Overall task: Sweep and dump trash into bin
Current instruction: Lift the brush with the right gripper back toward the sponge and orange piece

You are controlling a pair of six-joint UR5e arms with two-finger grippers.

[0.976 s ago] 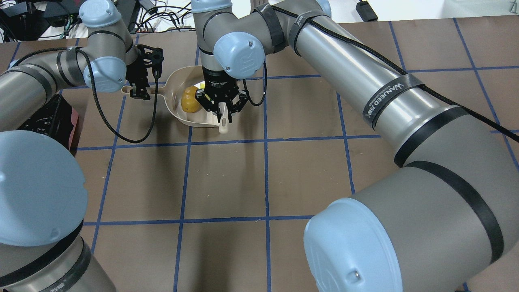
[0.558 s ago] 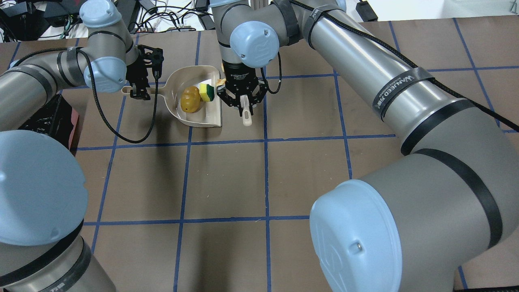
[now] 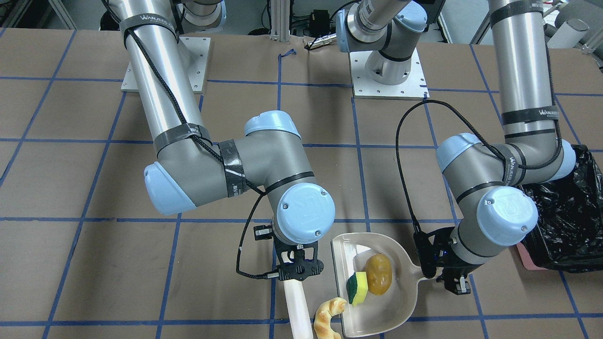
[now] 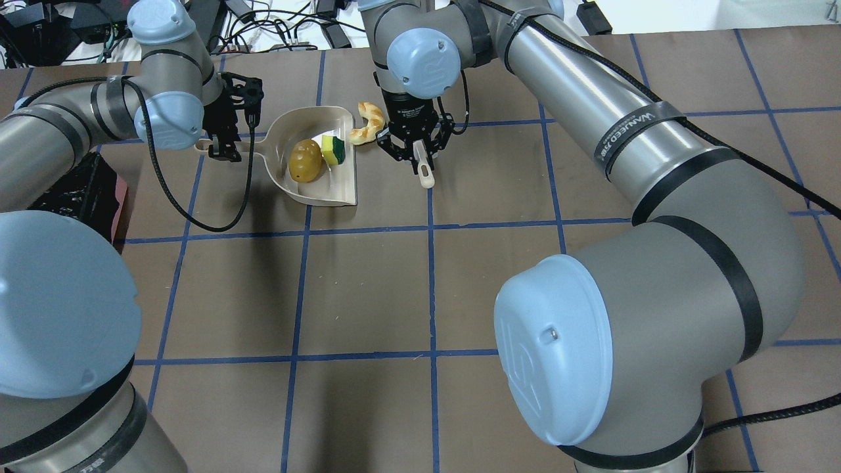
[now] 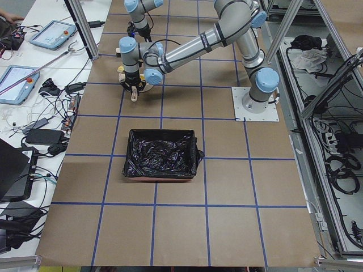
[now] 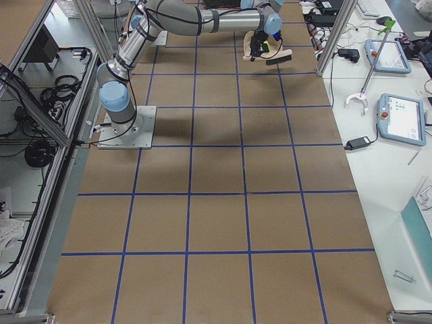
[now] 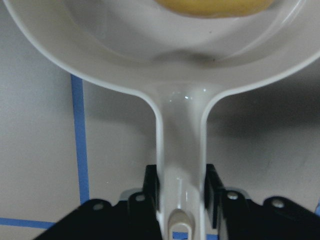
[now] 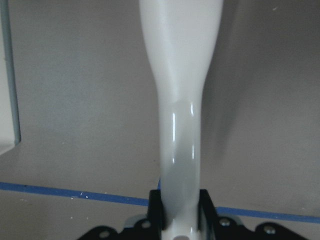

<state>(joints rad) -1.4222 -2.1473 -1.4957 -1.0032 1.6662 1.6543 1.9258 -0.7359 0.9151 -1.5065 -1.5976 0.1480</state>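
Note:
The beige dustpan [image 4: 326, 189] [image 3: 400, 301] lies on the table and holds the amber potato lump [image 4: 304, 159] [image 3: 378, 274] and the yellow-green sponge [image 4: 334, 150] [image 3: 358, 287]. The tan croissant [image 4: 368, 123] [image 3: 330, 318] lies on the table just outside the pan's open edge. My left gripper [image 4: 220, 148] [image 3: 454, 282] [image 7: 181, 200] is shut on the dustpan handle [image 7: 180, 150]. My right gripper [image 4: 417, 152] [image 3: 294, 275] [image 8: 180, 205] is shut on the white brush handle [image 4: 426, 174] [image 8: 180, 100], beside the croissant. The pink bin [image 5: 161, 177] [image 3: 530, 256] with its black bag stands on my left.
The table is brown paper with a blue tape grid [image 4: 430, 263]. The bin's black bag [image 4: 79, 190] shows under my left forearm. Cables and devices lie past the far table edge [image 4: 263, 26]. Both arm bases [image 3: 386, 70] stand at the near edge.
My right gripper has moved right and away from the dustpan with the brush. The croissant has come into full sight, outside the pan. My left gripper has stayed put.

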